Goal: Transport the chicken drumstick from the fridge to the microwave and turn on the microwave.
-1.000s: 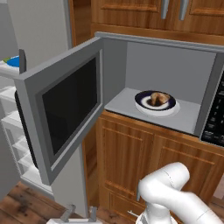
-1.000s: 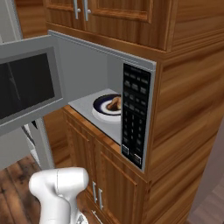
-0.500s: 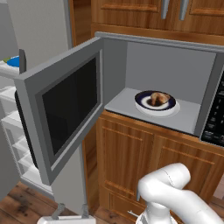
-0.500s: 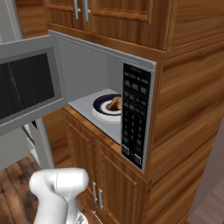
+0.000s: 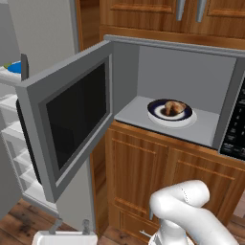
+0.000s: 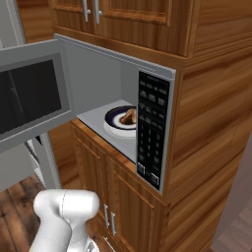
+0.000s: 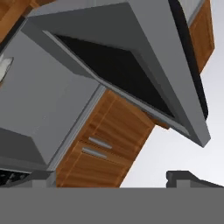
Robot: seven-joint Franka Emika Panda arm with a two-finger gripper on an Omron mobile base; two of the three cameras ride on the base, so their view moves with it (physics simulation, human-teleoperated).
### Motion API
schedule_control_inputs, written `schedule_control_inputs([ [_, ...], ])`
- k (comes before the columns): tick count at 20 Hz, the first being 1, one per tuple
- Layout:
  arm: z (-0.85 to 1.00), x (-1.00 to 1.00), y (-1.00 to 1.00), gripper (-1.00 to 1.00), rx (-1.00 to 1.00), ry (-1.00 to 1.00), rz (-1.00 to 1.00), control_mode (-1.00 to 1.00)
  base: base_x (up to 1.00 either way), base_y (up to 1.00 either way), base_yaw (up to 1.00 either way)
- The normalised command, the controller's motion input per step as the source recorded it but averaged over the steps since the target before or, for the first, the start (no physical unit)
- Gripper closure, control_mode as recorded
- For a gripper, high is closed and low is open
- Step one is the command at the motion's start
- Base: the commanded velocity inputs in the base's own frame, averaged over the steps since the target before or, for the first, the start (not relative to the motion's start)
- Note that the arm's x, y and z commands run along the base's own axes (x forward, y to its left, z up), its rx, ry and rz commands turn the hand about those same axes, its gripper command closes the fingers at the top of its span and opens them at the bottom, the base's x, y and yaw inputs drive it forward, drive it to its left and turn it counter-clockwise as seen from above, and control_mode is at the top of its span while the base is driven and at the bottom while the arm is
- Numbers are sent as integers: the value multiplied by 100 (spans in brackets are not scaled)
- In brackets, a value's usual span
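The microwave (image 5: pixel 186 72) stands open, its door (image 5: pixel 72 119) swung out to the left. Inside, the golden-brown chicken drumstick (image 5: pixel 173 107) lies on a round blue plate (image 5: pixel 158 112). From the right base view the drumstick (image 6: pixel 129 115) shows just left of the black control panel (image 6: pixel 152 133). My gripper (image 5: pixel 72 226) hangs low, below the door's outer corner, open with nothing between its fingers. The hand view looks up at the door's dark window (image 7: pixel 113 65) and its bar handle (image 7: pixel 192 65). The fridge (image 5: pixel 14 158) shows its white shelves at far left.
Wooden cabinet doors (image 5: pixel 143 172) sit under the microwave and more (image 5: pixel 143 9) above it. A blue object (image 5: pixel 16 67) rests on a fridge shelf behind the open door. Wooden floor (image 6: pixel 19 202) lies below, and a wood side panel (image 6: pixel 211 123) runs along the right.
My gripper has risen a little into the bottom of the left base view, under the microwave door. The drumstick, the plate and the door have not moved.
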Motion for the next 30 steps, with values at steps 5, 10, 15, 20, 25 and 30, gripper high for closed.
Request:
schedule_control_inputs([
  [5,-32,22,19,-100,-3,0,-6,-100,0,0,0],
  [10,-27,25,19,-100,-3,0,-6,-100,0,0,0],
  [15,-21,32,19,-100,-4,0,-6,-100,0,0,0],
  [20,-22,35,16,-100,-3,0,-5,-100,0,0,0],
  [25,-26,40,19,-100,-3,0,-5,-100,0,0,0],
  [30,-24,41,20,-100,-4,0,-6,-100,0,0,0],
])
